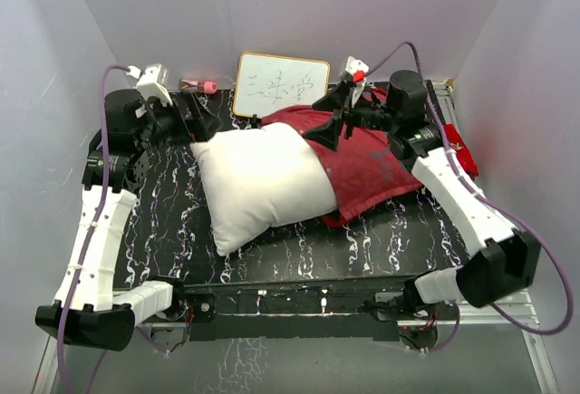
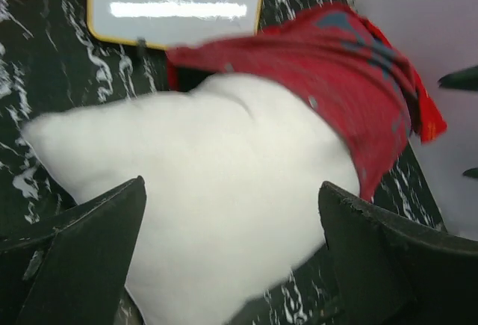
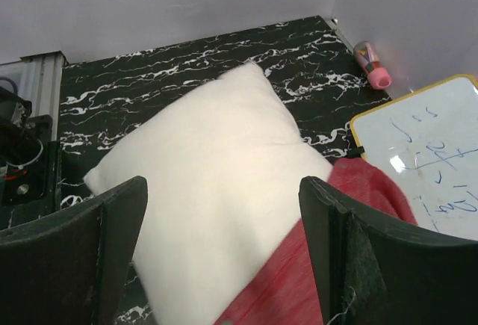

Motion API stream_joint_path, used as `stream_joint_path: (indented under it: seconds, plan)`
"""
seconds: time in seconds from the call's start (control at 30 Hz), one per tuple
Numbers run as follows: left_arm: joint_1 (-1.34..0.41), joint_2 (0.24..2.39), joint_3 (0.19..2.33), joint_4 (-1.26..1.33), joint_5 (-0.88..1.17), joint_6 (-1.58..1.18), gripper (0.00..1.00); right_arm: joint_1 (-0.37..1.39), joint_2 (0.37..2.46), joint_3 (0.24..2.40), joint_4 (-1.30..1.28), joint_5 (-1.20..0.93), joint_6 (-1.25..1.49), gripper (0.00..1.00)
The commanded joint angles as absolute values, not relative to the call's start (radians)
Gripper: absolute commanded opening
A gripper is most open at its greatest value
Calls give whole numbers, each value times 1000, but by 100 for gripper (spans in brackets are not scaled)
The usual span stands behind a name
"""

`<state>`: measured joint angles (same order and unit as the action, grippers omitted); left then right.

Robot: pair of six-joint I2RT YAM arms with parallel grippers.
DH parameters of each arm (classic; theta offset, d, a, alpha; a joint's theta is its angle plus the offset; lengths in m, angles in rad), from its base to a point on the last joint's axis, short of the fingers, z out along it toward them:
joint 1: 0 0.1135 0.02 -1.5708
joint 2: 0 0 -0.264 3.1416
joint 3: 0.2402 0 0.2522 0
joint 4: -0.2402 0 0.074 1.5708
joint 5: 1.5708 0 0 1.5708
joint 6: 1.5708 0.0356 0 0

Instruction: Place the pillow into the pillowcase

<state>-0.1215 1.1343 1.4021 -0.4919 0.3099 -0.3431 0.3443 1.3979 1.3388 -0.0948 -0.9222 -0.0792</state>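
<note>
The white pillow (image 1: 263,181) lies across the middle of the black marbled table, and its right end is tucked under the edge of the red pillowcase (image 1: 376,163). The pillowcase lies crumpled to the right, toward the back. My left gripper (image 1: 203,119) is open and empty, hovering at the pillow's back left corner. My right gripper (image 1: 329,120) is open and empty above the pillowcase's mouth edge. In the left wrist view the gripper (image 2: 231,190) frames the pillow (image 2: 202,190) and the pillowcase (image 2: 336,63). In the right wrist view the gripper (image 3: 222,187) frames the pillow (image 3: 216,168) and the pillowcase (image 3: 314,288).
A small yellow-framed whiteboard (image 1: 281,86) leans at the back wall behind the pillow and shows in the left wrist view (image 2: 175,4) and the right wrist view (image 3: 426,161). A pink marker (image 1: 201,85) lies at the back left. White walls close in three sides.
</note>
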Motion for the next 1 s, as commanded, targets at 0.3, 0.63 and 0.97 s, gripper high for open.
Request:
stream_joint_path:
  seconds: [0.3,0.63,0.97]
  plan:
    - [-126,971,1043,-646,437,-526,97,350,1167,1018,-297,-502,-265,83]
    - [-125,988,887,-560,358,-658,97,408,1296,1038,-267,-378,-306,73]
    - [-126,989,701,-348,446,-703,73,415,1324,1126,-344,-513,-330,8]
